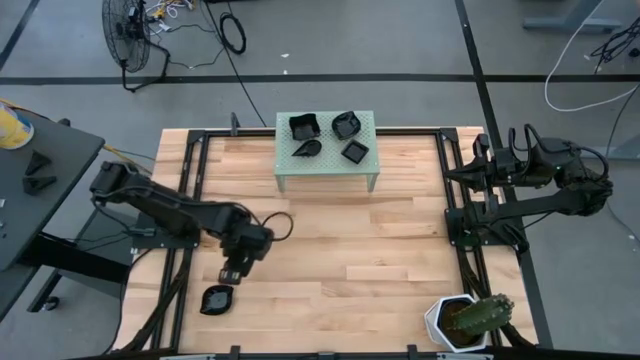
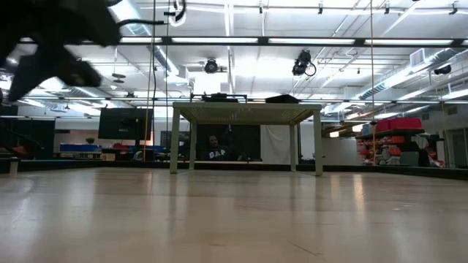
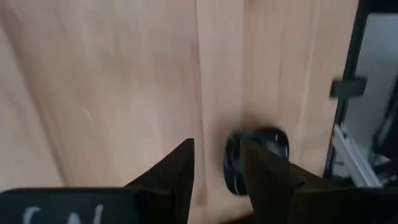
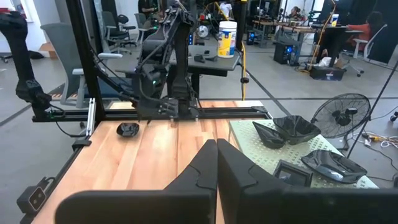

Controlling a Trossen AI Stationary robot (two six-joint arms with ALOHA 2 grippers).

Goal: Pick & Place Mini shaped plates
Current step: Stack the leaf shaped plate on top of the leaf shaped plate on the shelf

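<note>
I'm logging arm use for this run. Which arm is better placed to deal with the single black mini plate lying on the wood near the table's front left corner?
Probably the left. Its claw hangs open just beside that mini plate, while the right claw sits shut, parked at the table's far right edge.

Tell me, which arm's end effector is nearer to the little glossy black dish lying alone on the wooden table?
The left. The left end effector hovers just beside the lone black dish; the right end effector waits across the table at its far right edge.
</note>
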